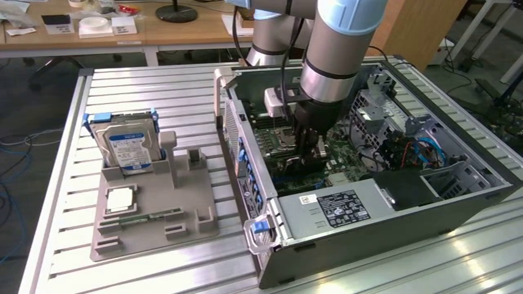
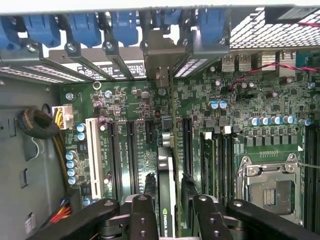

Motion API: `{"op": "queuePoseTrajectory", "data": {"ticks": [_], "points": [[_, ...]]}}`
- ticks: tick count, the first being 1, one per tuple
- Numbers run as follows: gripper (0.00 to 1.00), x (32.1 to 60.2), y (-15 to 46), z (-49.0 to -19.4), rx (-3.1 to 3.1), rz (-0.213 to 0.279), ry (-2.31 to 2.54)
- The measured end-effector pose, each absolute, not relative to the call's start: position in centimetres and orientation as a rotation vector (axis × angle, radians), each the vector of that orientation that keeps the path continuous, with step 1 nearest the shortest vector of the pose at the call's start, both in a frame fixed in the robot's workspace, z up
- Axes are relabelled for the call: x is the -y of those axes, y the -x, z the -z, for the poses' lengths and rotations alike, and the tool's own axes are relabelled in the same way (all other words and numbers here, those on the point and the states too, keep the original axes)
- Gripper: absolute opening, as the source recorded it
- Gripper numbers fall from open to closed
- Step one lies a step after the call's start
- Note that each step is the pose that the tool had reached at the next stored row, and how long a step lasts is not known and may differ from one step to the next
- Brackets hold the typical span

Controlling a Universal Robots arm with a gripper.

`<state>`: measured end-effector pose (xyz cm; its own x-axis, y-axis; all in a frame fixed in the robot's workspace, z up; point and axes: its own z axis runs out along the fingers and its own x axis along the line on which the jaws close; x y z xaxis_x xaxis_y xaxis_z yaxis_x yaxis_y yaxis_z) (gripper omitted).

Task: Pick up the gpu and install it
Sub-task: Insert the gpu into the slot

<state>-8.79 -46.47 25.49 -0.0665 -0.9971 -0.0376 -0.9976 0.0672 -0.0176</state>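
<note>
Currently I am reaching down into the open computer case (image 1: 368, 239), which is lying on its side at the centre-right of the exterior view on the slatted metal table (image 1: 163, 92). My gripper (image 1: 307, 160) is sitting low over the motherboard (image 2: 125, 105). In the wrist view my fingers (image 2: 142, 215) are standing spread, one on each side of the gpu (image 2: 167, 210). I am not pinching it: a sliver of gap is showing between the card and one pad. The gpu is standing on edge on the motherboard, lined up with the long black expansion slots (image 2: 131, 150), its far end pointing at the rear wall with the blue latches (image 2: 82, 25). Whether it is fully seated I cannot tell. Toward the exterior view's left, the grey parts tray (image 1: 155, 202) is carrying the hard drive (image 1: 127, 147) and the memory stick (image 1: 151, 216).
</note>
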Motion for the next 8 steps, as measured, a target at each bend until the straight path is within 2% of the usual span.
{"op": "queuePoseTrajectory", "data": {"ticks": [8], "points": [[0.34, 46.46, 8.8, -25.52, -2.266, -0.02, 2.119]]}}
